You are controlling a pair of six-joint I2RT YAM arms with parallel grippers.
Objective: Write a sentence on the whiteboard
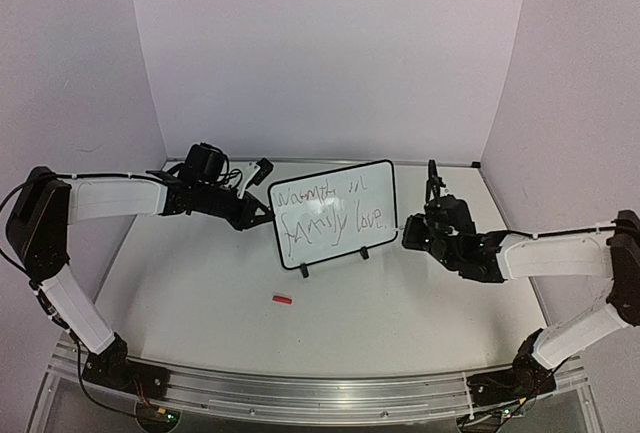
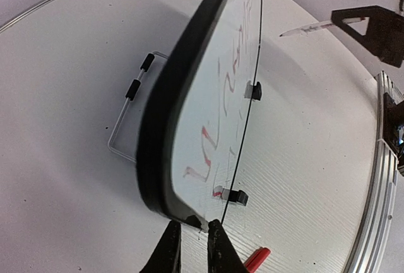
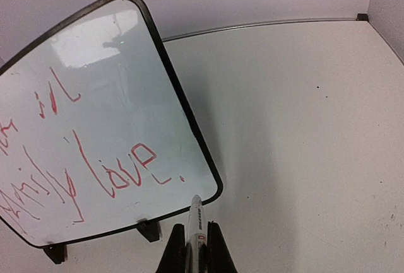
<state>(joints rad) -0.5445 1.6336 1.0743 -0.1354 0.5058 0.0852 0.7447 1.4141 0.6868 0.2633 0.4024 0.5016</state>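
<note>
The whiteboard (image 1: 368, 185) stands tilted on two black clip feet in the middle of the table. The sentence (image 1: 330, 215) runs over it in two scrawled lines, red in the right wrist view (image 3: 95, 172), the lower ending in "love". My left gripper (image 2: 194, 226) sits at the board's left edge (image 2: 158, 147), its fingers (image 2: 170, 248) pinched close on the frame's lower corner. My right gripper (image 3: 197, 226) is shut on a white marker (image 3: 196, 219). The marker's tip hovers near the frame's lower right corner. From above, the right gripper (image 1: 408, 225) is just right of the board.
A red marker cap (image 1: 282, 300) lies on the table in front of the board, also close to my left fingers (image 2: 257, 259). A wire stand (image 2: 129, 115) props the board from behind. Walls close in the back and sides; a metal rail (image 1: 320, 393) runs along the near edge.
</note>
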